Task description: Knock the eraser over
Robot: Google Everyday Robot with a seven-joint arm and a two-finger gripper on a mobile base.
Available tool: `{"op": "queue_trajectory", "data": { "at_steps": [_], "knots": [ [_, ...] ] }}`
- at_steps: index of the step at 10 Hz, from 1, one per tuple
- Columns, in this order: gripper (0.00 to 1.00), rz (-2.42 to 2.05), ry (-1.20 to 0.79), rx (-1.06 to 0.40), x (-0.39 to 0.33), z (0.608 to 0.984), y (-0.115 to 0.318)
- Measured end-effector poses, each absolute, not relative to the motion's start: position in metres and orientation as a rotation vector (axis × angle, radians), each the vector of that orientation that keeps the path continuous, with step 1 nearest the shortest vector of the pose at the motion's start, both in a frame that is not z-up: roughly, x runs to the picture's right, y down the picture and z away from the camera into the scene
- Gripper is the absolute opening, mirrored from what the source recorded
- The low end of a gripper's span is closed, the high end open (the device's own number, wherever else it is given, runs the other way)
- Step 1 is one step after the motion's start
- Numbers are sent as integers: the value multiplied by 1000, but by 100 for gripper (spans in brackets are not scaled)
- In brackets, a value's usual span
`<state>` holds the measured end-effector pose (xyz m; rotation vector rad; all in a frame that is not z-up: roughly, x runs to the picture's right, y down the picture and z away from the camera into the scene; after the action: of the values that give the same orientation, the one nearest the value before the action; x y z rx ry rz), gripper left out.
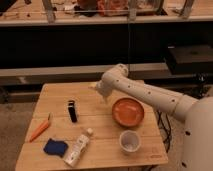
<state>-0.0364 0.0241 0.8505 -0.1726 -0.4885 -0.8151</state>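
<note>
The eraser, a small narrow black block with a pale band at its top end, stands on the wooden table left of centre. My white arm reaches in from the right, and its gripper is over the back middle of the table, to the right of and behind the eraser, apart from it. The gripper holds nothing that I can see.
An orange bowl sits right of centre, with a white cup in front of it. A white plastic bottle lies next to a blue soft lump at the front left. An orange carrot lies at the left edge.
</note>
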Motion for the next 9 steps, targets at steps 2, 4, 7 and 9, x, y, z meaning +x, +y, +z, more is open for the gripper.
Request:
{"op": "queue_trajectory", "data": {
  "at_steps": [2,4,7,9],
  "knots": [
    [80,-829,-493,-173,-38,853,24],
    [80,-850,-502,-172,-45,855,23],
    [80,-869,-508,-171,-47,858,23],
    [72,-883,-512,-171,-50,859,23]
  ]
}}
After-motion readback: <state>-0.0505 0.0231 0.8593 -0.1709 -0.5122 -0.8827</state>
